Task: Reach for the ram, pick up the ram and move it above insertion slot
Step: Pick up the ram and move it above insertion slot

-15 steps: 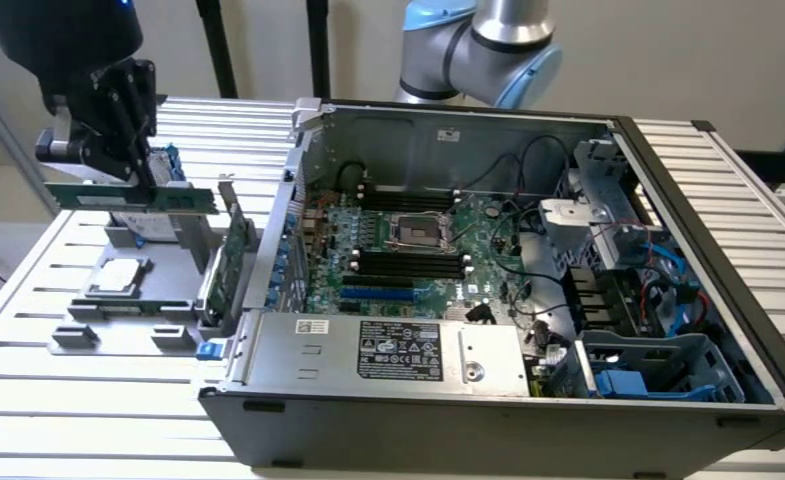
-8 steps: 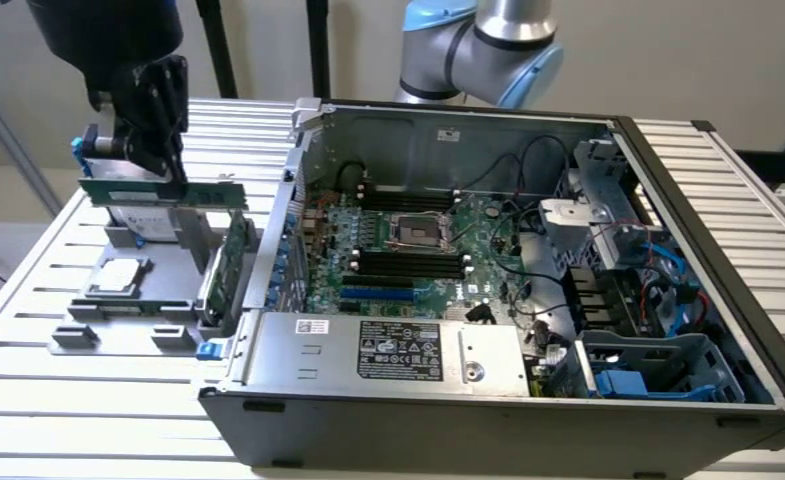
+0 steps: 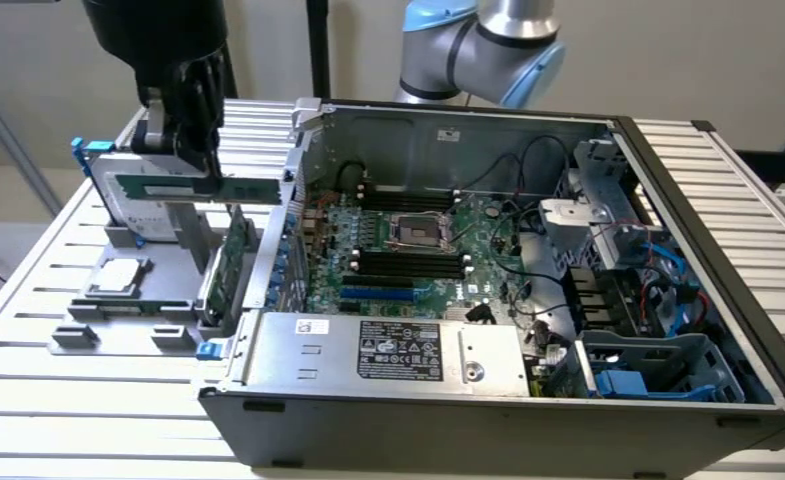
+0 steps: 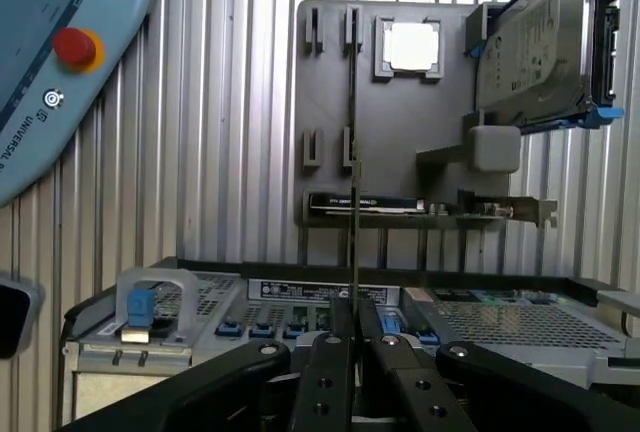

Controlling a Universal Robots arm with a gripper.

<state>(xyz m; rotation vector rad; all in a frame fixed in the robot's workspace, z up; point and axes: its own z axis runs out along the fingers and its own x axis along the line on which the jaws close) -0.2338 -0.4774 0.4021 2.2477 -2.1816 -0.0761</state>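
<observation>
gripper (image 3: pixel 213 165) is up over the grey holder tray (image 3: pixel 79 335) at the exterior view's left, just outside the open PC case (image 3: pixel 712 300). fingers (image 4: pixel 335 347) clamped on the ram (image 3: pixel 192 188), which hangs level in the air above the tray, clear of it. in the wrist view the ram (image 4: pixel 354 152) shows edge-on as a thin line running out from between the fingers

tray contents:
- square silver CPU (image 3: pixel 116 275) lying flat in its pocket
- green expansion card (image 3: pixel 236 255) standing on edge along the side nearest the case
- hard drive (image 3: pixel 145 195) with blue rails propped tilted at the far end, behind the ram

case contents:
- motherboard (image 3: pixel 406 250) on the case floor, with its black ram slots (image 3: pixel 406 265) in rows either side of the CPU socket (image 3: pixel 410 231)
- PSU (image 3: pixel 392 350) with white label along the near edge
- drive cage (image 3: pixel 659 365) and loose cables at the exterior view's right

tray and case both sit on the slatted metal tabletop (image 3: pixel 45 400); ram is well apart from the slots
</observation>
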